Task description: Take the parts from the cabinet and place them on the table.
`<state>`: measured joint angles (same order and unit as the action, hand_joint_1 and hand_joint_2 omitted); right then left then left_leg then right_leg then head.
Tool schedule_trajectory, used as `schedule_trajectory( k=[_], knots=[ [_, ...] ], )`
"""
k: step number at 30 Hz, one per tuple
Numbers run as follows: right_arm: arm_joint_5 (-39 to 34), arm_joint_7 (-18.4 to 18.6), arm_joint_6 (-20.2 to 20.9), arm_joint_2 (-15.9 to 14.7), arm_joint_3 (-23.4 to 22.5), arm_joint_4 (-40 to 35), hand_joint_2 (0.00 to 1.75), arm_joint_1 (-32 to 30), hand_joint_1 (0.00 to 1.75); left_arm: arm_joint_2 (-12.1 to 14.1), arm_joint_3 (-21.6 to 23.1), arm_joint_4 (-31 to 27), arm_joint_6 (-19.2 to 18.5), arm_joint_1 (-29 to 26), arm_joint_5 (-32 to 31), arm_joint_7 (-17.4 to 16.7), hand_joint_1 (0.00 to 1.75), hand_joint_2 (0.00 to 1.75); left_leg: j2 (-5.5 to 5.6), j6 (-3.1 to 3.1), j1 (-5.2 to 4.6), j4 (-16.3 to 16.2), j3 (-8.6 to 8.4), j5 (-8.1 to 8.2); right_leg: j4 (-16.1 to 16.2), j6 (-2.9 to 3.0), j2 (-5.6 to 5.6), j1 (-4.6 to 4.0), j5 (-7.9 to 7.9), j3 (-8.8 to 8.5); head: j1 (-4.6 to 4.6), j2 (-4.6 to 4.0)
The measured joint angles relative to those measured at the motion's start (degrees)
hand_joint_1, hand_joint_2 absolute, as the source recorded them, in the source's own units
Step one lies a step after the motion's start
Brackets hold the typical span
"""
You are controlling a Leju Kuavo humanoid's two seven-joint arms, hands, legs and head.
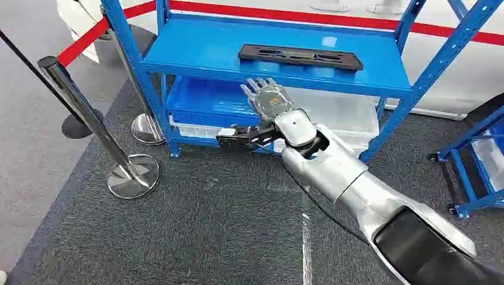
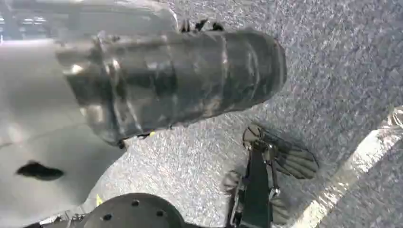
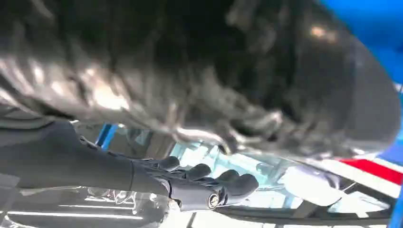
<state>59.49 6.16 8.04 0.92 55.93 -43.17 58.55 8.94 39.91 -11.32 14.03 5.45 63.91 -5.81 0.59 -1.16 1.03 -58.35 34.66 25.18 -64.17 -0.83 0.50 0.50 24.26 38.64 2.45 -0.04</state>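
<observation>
The left hand (image 2: 176, 80) is hanging over speckled grey carpet (image 2: 332, 61), its ribbed grey cover glinting under the lights, fingers hidden behind it, while a pale shiny strip (image 2: 361, 161) is crossing the carpet nearby.

The left hand (image 2: 171, 76) is blurred, its fingers hidden.

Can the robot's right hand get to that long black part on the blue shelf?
Probably yes. The right hand is held out, fingers apart and holding nothing, just in front of the blue shelf. The long black part lies alone on top with nothing between them.
</observation>
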Motion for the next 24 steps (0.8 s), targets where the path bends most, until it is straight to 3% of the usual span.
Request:
schedule_trajectory(
  k=[1, 2, 5, 7, 8, 10, 11, 12, 13, 14, 16, 17, 21, 23, 24],
  knots=[
    [0.0, 0.0, 0.0, -0.1, 0.0, 0.0, 0.00, 0.2, 0.00, 0.0, 0.0, 0.0, 0.0, 0.0, 0.0, 0.0, 0.00, 0.00, 0.00, 0.20, 0.01, -0.1, -0.20, 0.32, 4.2, 0.25, 0.02, -0.04, -1.55, -1.40, 0.00, 0.00],
    [0.0, 0.0, 0.0, -0.3, 0.0, 0.0, 0.00, 0.3, 0.00, 0.0, 0.0, 0.0, 0.0, 0.1, 0.0, 0.0, 0.00, 0.00, 0.02, 0.56, -0.37, -0.4, 0.01, 0.55, 5.0, 0.36, 0.08, -0.42, -0.93, -2.36, 0.09, 0.00],
    [0.0, 0.0, 0.0, -0.4, 0.0, 0.0, 0.00, 0.3, 0.00, 0.0, 0.1, 0.0, 0.0, 0.2, 0.1, 0.0, 0.00, 0.00, 0.06, 1.40, -0.18, 0.2, -0.05, 0.39, 5.3, 0.91, 0.21, -0.59, -0.56, -2.27, 0.00, 0.00],
    [0.0, 0.1, 0.0, -0.5, 0.0, 0.0, 0.00, 0.4, 0.00, 0.0, 0.1, 0.0, 0.0, 0.2, 0.1, 0.0, 0.00, 0.00, -0.20, 1.98, 0.01, -0.6, 0.26, 1.31, 6.3, 1.57, 0.18, -0.07, -0.96, -3.01, 0.11, 0.00],
    [0.0, 0.1, 0.0, -0.5, 0.0, 0.0, 0.00, 0.6, 0.00, 0.0, 0.1, 0.0, -0.1, 0.2, 0.1, 0.0, 0.00, 0.00, -0.26, 2.21, -0.02, -3.1, 1.26, 2.89, 6.4, 1.73, 0.19, -0.06, -0.89, -3.16, 0.22, 0.00],
    [0.0, 0.1, 0.0, -0.5, 0.0, 0.0, 0.00, 0.6, 0.00, 0.1, 0.1, 0.0, -0.1, 0.3, 0.1, 0.0, 0.00, 0.00, -0.26, 2.55, 0.04, -11.9, 5.66, 6.81, 6.4, 2.24, 0.11, -0.23, -0.67, -3.25, 0.30, 0.00],
    [0.0, 0.1, 0.0, -0.5, 0.0, 0.0, 0.00, 0.4, 0.00, 0.1, 0.2, 0.0, -0.1, 0.3, 0.1, 0.0, 0.00, 0.00, -0.26, 2.69, 0.04, -15.6, 7.67, 7.87, 6.3, 2.39, 0.09, -0.33, -0.57, -3.28, 0.35, 0.00],
    [0.0, 0.1, 0.1, -0.5, 0.0, 0.0, 0.00, 0.3, 0.00, 0.1, 0.2, 0.0, -0.1, 0.2, 0.1, 0.0, 0.00, 0.00, -0.27, 2.83, 0.04, -16.9, 8.54, 7.61, 6.3, 2.45, 0.11, -0.37, -0.50, -3.32, 0.35, 0.00],
    [0.0, 0.1, 0.1, -0.5, 0.0, 0.0, 0.00, 0.2, 0.00, 0.1, 0.2, 0.0, -0.2, 0.1, 0.1, 0.0, 0.00, 0.00, -0.27, 2.84, 0.04, -15.7, 8.16, 6.15, 6.1, 2.51, 0.15, -0.37, -0.39, -3.38, 0.33, 0.00],
    [0.0, 0.1, 0.1, -0.5, 0.0, 0.0, 0.00, 0.3, 0.00, 0.1, 0.2, 0.0, -0.3, 0.1, 0.1, 0.0, 0.00, 0.00, -0.27, 2.79, 0.04, -12.1, 6.62, 3.71, 6.0, 2.41, 0.24, -0.37, -0.21, -3.46, 0.37, 0.00],
    [0.0, 0.2, 0.2, -0.6, 0.0, 0.0, 0.00, 0.5, 0.00, 0.1, 0.2, 0.0, -0.4, 0.2, 0.0, 0.2, 0.00, 0.00, -0.33, 2.48, 0.05, -2.2, 2.03, -0.88, 5.4, 2.05, 0.34, -0.35, 0.40, -3.66, 0.35, 0.00],
    [0.0, 0.3, 0.2, -0.7, 0.0, 0.0, 0.00, 0.7, 0.00, 0.1, 0.2, 0.0, -0.4, 0.2, 0.0, 0.2, 0.00, 0.00, -0.27, 2.25, -0.31, -1.4, 1.00, 0.16, 5.1, 1.74, 0.39, -0.75, 0.63, -3.40, 0.39, 0.00],
    [-0.2, 0.4, 0.9, -1.3, 0.0, 0.0, 0.00, 0.8, 0.00, 0.2, 0.7, 0.0, -0.5, 0.3, 0.0, 0.2, 0.00, 0.00, -0.12, 1.03, -0.23, -0.7, 1.15, 0.13, 5.1, 0.96, 0.34, -0.74, 0.59, -3.23, 0.31, 0.00],
    [-0.2, 0.6, 0.9, -1.8, 0.0, 0.0, 0.00, 1.0, 0.00, 0.2, 0.7, 0.0, -0.5, 0.2, 0.1, 0.2, 0.00, 0.00, -0.23, 0.41, 0.12, -0.2, 0.45, 0.14, 2.8, 0.20, 0.12, -0.72, 2.29, -2.21, 0.17, 0.00],
    [-0.2, 0.8, 0.9, -2.0, 0.0, 0.0, 0.00, 1.3, 0.00, 0.2, 0.7, 0.0, -0.4, 0.2, 0.2, 0.2, 0.00, 0.00, -0.28, 0.16, 0.09, -0.2, 0.36, 0.25, -0.9, -0.03, 0.09, -0.55, 4.14, -0.47, -0.02, 0.00]
  ],
)
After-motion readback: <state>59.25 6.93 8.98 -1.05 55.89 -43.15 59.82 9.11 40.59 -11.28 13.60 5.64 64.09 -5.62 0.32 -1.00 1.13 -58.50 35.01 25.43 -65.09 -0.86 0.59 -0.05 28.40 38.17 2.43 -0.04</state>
